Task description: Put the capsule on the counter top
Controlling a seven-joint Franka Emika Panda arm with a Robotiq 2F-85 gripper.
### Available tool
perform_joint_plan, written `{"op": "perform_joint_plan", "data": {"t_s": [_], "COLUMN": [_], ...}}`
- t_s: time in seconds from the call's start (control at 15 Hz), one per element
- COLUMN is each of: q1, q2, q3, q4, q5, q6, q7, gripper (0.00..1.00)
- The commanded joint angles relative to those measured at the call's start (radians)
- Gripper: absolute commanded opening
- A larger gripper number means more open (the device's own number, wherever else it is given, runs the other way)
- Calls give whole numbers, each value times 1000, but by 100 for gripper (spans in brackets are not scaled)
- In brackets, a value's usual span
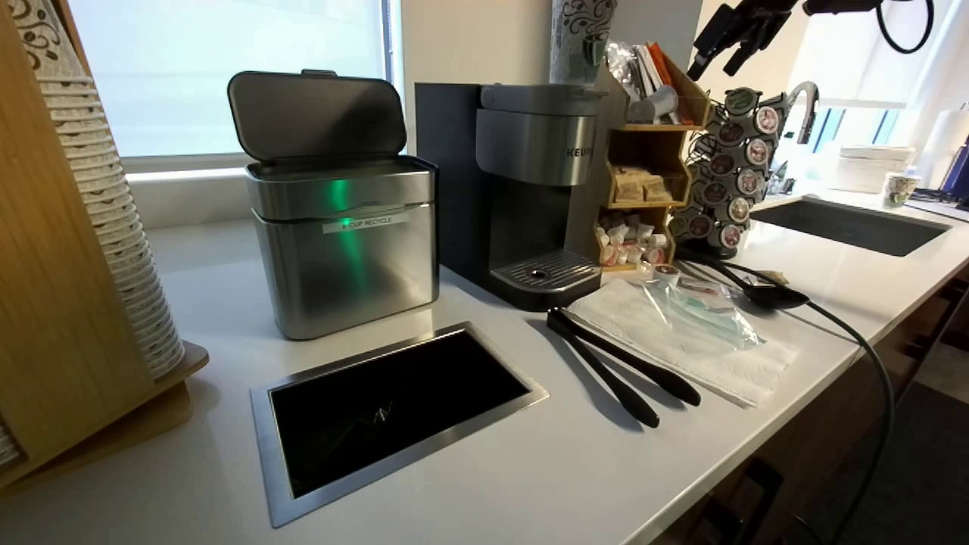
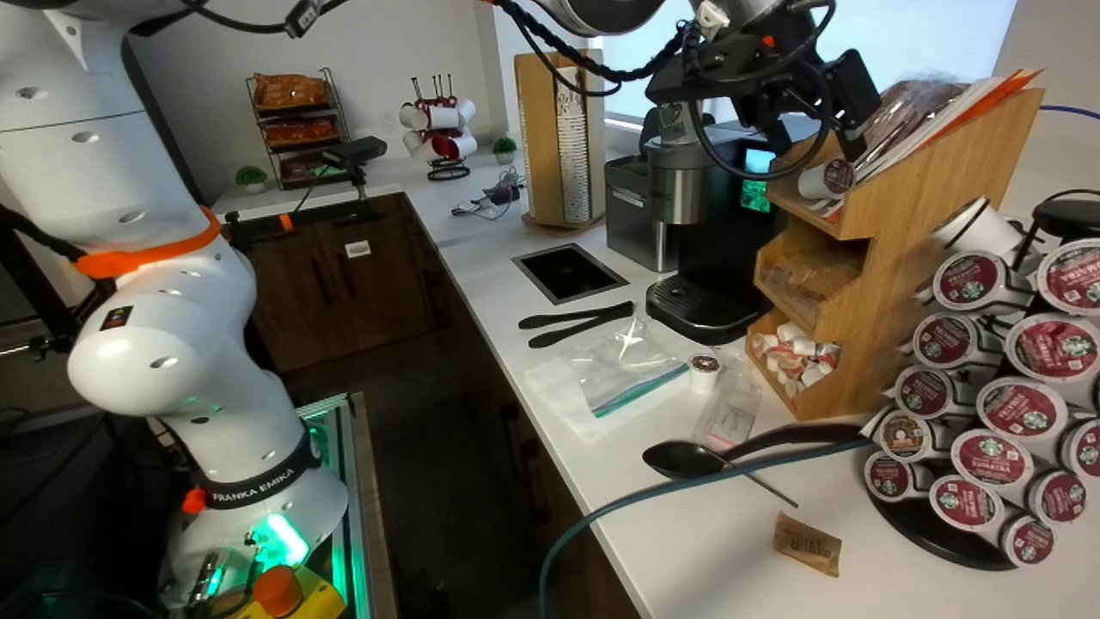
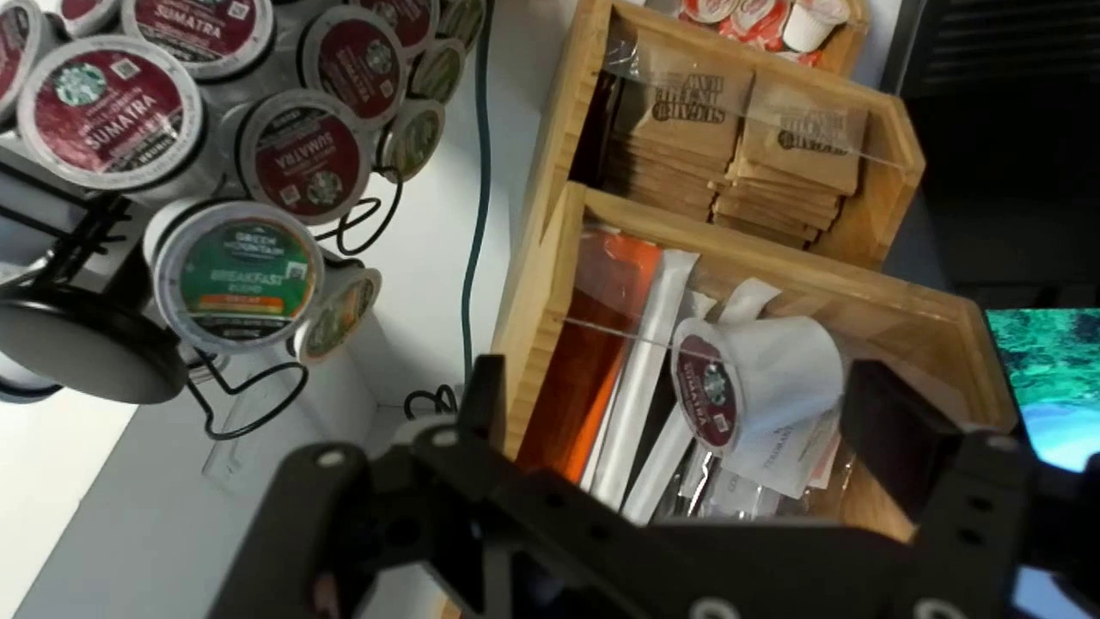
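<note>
A white capsule (image 3: 773, 378) with a dark red Sumatra lid lies on its side in the top compartment of the wooden organizer, over straws and packets. It also shows in both exterior views (image 1: 657, 104) (image 2: 827, 179). My gripper (image 3: 677, 387) is open and empty above this compartment, its fingers wide apart with the capsule between them in the wrist view, nearer the right finger. Both exterior views show the gripper (image 1: 713, 73) (image 2: 816, 146) at the organizer's top; contact with the capsule cannot be told. The white counter top (image 1: 545, 484) (image 2: 713, 550) runs below.
The wooden organizer (image 2: 911, 284) stands between the coffee maker (image 1: 537, 144) and a rack of capsules (image 1: 727, 166). Tongs (image 1: 613, 363), a plastic bag (image 2: 627, 365), another capsule (image 2: 704, 375), a black spoon (image 2: 687, 460) and a cable (image 2: 593, 516) lie on the counter.
</note>
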Motion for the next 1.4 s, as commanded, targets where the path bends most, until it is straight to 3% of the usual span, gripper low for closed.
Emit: {"op": "perform_joint_plan", "data": {"t_s": [0.0, 0.53, 0.6, 0.67, 0.73, 0.8, 0.87, 1.07, 1.13, 1.33], "q1": [-30, -43, -43, -43, -43, -42, -43, -42, -41, -41], "q2": [89, 162, 168, 170, 172, 175, 178, 183, 184, 185], "q3": [30, 64, 66, 69, 70, 70, 71, 72, 72, 74], "q4": [98, 194, 200, 201, 204, 204, 206, 204, 204, 203], "q5": [12, -6, -9, -14, -19, -28, -31, -37, -39, -46], "q6": [18, 1, -3, -7, -10, -11, -12, -14, -14, -17], "q7": [49, 124, 124, 130, 137, 151, 154, 162, 164, 164], "gripper": [100, 80, 82, 76, 77, 67, 66, 45, 47, 27]}}
